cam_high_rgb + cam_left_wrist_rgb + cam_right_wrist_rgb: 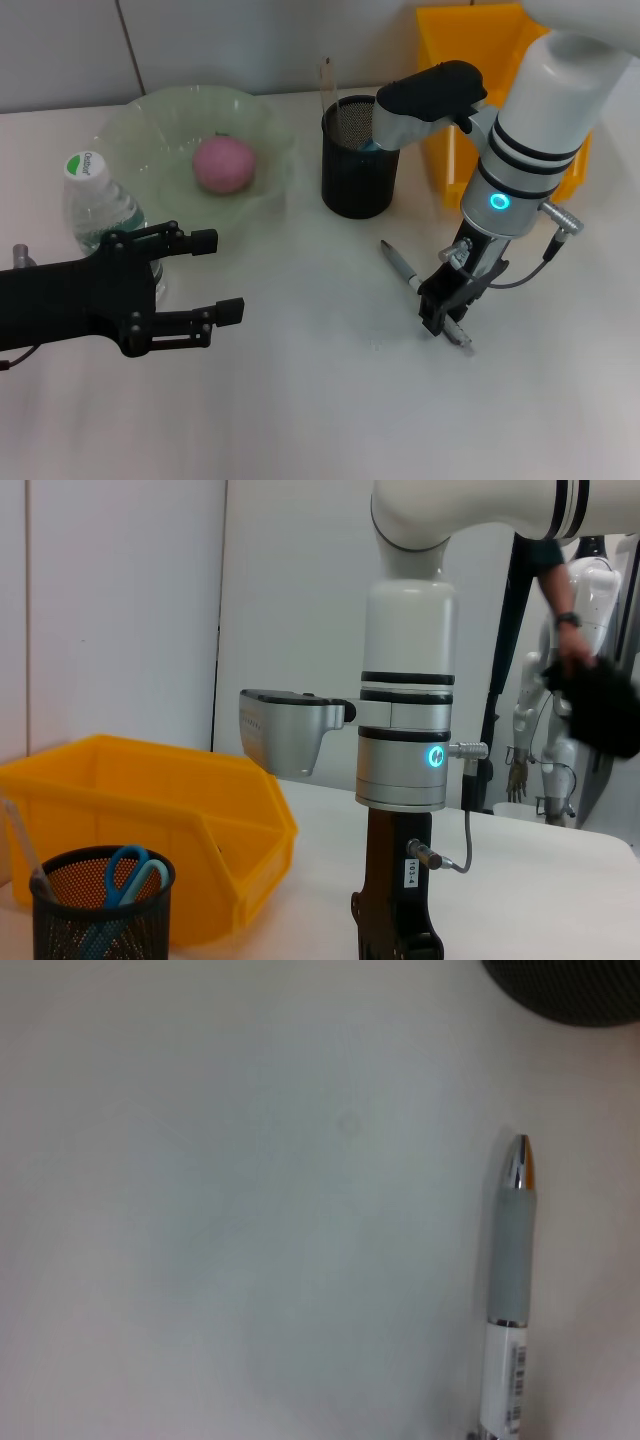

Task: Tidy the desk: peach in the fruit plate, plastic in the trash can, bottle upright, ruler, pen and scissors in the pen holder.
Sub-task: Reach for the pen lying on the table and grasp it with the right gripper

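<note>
The pen lies on the white table in front of the pen holder, and my right gripper is down over its near end. The right wrist view shows the pen's grey grip and metal tip. The black mesh pen holder holds the clear ruler and the blue-handled scissors. The pink peach sits in the pale green fruit plate. The bottle stands upright at the left. My left gripper hovers open and empty beside the bottle. The plastic is out of view.
The yellow trash can stands at the back right, behind my right arm. The table runs bare in front of both grippers. The pen holder's rim lies just beyond the pen's tip.
</note>
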Controlling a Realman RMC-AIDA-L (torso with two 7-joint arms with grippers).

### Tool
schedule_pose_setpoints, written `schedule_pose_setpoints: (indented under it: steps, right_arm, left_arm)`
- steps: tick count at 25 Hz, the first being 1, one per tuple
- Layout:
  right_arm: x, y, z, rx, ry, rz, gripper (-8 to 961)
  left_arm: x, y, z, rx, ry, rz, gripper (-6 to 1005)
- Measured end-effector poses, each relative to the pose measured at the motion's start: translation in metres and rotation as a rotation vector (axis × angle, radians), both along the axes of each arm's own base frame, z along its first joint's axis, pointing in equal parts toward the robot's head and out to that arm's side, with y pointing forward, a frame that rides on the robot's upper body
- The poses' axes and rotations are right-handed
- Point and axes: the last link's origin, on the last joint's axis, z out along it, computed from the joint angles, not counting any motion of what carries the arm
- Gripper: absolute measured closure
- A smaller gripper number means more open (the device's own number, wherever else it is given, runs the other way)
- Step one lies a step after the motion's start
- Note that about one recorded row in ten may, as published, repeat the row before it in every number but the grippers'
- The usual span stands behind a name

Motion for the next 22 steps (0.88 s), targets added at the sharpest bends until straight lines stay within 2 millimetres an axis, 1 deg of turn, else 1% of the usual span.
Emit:
schedule_pose_setpoints:
  steps: [2, 14, 22]
  right_arm:
    - [0.0003, 0.0001, -0.0001, 0.002, 0.0, -0.001, 633]
    - [-0.0003, -0.0001, -0.0009, 0.006, 0.012, -0.005, 785]
    - [-0.0019, -0.0001, 0.0006, 0.002, 0.016, 0.002, 907]
  left_arm:
    - [0.0002, 0.0, -0.0001, 0.0, 0.0, -0.001, 170]
    - [0.0002, 0.0008, 0.0012, 0.002, 0.002, -0.004, 170]
    - [0.0003, 0.0012, 0.0016, 0.003, 0.003, -0.005, 170]
